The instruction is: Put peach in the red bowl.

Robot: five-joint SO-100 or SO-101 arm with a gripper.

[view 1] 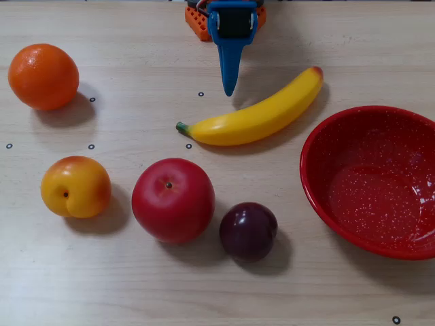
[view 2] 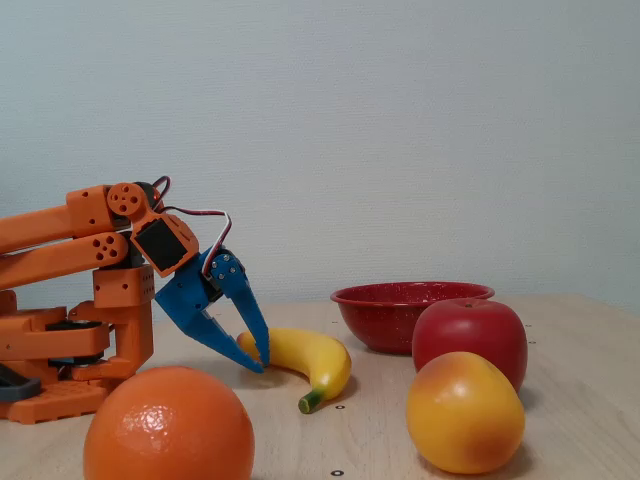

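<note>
The peach [view 1: 75, 187] is a small yellow-orange fruit with a reddish blush, lying at the left of the table; in the side-on fixed view the peach [view 2: 465, 412] is at the front right. The glossy red bowl [view 1: 319, 197] with white speckles stands at the right edge, empty; the red bowl [view 2: 380, 320] also shows from the side. My blue gripper [view 1: 230, 92] points down near the table's far edge, shut and holding nothing, well away from the peach. From the side the gripper [view 2: 260, 364] has its tips close to the table beside the banana.
A banana [view 1: 258, 115] lies just right of the gripper tip. An orange [view 1: 43, 76] sits at the far left, a red apple [view 1: 173, 200] and a dark plum [view 1: 248, 231] lie between peach and bowl. The orange arm base [view 2: 60, 340] stands at the back.
</note>
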